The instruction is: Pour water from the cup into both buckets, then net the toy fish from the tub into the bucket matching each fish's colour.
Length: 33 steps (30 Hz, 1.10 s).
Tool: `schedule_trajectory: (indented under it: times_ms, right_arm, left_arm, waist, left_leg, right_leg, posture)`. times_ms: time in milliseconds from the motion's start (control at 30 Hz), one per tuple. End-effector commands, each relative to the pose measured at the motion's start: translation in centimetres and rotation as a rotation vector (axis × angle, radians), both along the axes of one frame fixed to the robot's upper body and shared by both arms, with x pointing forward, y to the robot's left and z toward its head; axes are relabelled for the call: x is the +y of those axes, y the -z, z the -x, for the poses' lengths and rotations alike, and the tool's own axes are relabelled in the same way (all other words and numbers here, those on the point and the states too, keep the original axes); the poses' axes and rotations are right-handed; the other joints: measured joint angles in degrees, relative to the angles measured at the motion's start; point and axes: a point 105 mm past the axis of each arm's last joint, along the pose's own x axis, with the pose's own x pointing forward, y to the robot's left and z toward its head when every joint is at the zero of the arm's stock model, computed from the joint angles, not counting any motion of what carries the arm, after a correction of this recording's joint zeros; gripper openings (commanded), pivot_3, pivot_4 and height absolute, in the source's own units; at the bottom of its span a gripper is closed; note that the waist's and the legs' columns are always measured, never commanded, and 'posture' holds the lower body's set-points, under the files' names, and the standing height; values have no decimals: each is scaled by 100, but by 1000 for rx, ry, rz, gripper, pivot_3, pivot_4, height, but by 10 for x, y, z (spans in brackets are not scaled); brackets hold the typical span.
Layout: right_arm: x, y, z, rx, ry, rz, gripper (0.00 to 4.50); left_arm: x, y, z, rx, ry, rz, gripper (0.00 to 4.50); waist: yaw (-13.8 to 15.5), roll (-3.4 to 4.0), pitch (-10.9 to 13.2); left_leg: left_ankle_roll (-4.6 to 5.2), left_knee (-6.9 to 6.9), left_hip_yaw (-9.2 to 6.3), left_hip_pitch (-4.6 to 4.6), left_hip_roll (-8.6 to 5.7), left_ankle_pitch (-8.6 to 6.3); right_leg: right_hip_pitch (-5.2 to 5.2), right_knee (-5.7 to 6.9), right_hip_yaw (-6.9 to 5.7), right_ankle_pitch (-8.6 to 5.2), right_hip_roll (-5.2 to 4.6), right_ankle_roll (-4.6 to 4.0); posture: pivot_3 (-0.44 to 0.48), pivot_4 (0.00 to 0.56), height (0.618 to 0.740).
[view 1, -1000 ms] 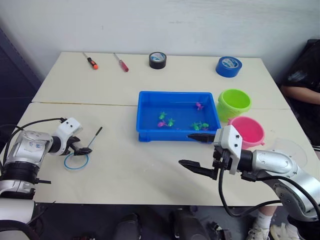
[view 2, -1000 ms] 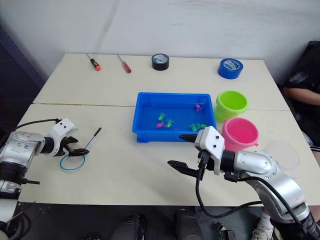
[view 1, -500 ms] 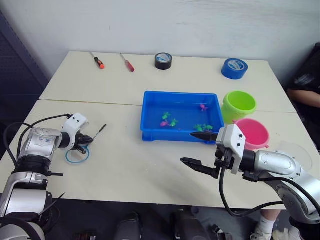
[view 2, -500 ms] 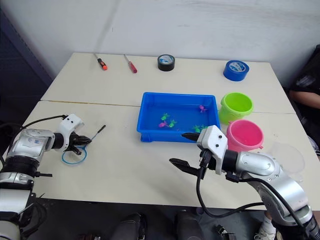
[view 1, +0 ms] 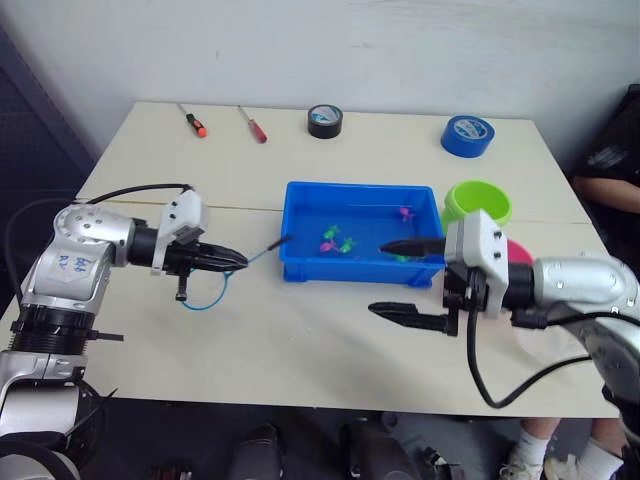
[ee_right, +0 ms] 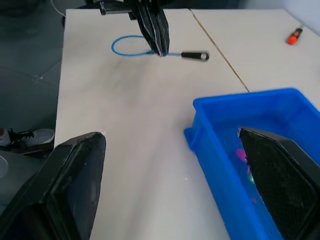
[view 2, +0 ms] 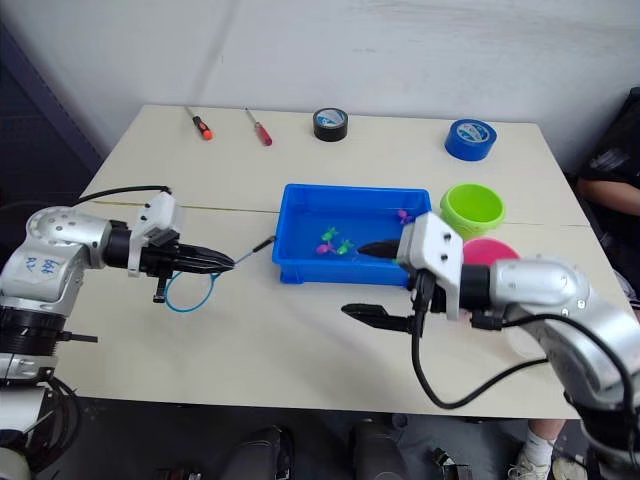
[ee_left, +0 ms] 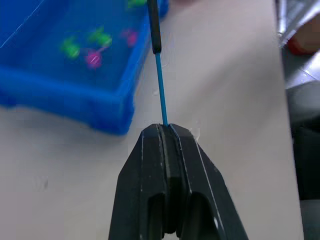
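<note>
Left gripper fingers pressed together, arm reaching inward; right gripper fingers spread wide, forearm level

Both arms are silver-grey metal tubes with white blocky wrist housings and looping black cables, each ending in a hand of two tapered black fingers, the left hand shut and the right hand open, with blue handwriting on the left arm's shell.

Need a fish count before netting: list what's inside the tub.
In the tub, small toy fish lie scattered, green and pink. One pink one sits near the far corner. The right gripper hangs over the near right part, hiding whatever lies there, so no full count.
</note>
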Motion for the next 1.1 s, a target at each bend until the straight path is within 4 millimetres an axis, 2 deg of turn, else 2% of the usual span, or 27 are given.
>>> schedule_trajectory:
  times_ms: [33, 200, 300, 433, 933, 1033, 1100]
  right_arm:
    - [13, -6, -1, 35, -58, 7, 4500]
    - [25, -3, -8, 48, -77, 44, 4500]
    - [30, 4, -11, 57, -86, 75, 3718]
    - [35, 12, -14, 58, -101, 105, 1692]
    - [36, 18, -23, 30, -91, 131, 1692]
    - [37, 18, -23, 22, -93, 134, 902]
    - [36, 18, -23, 18, -94, 136, 52]
  left_arm:
    - [-23, -7, 11, -57, 156, -58, 15]
    - [-48, -5, 12, -109, 237, -90, 15]
    - [-60, -5, 12, -141, 260, -87, 0]
    - [-72, -7, 12, -153, 293, -67, 0]
    - [-77, -6, 14, -184, 344, -73, 0]
    - [-78, -7, 14, -184, 344, -66, 0]
    - [-79, -7, 14, -181, 347, -55, 0]
  waist:
    - [-21, 1, 0]
    - [-53, 1, 1]
    - [-74, 2, 1]
    - [-95, 2, 1]
    - [-98, 3, 2]
    - [-97, 3, 2]
    - [-97, 3, 2]
  left_leg:
    - [0, -1, 0, -2, 0, 0]
    - [4, 10, 0, -13, -1, 0]
    - [9, 30, -4, -29, 0, -2]
    - [11, 62, -8, -65, 1, -4]
    - [5, 69, -4, -81, 0, 0]
    - [5, 69, -4, -81, 0, 0]
    - [5, 70, -3, -81, 0, 0]
  right_leg:
    - [-2, -1, 1, 0, 1, 0]
    - [-8, -1, 2, 0, 1, 0]
    - [-16, 6, 1, 0, 0, 0]
    - [-47, 32, -1, 0, 0, 0]
    - [-76, 58, 3, 0, 0, 0]
    - [-77, 60, 3, 0, 0, 0]
    - [-78, 61, 3, 0, 0, 0]
  posture:
    - [0, 150, 740]
    - [0, 150, 740]
    - [0, 150, 740]
    - [0, 150, 740]
    - [0, 150, 740]
    - [0, 150, 740]
    - [0, 150, 740]
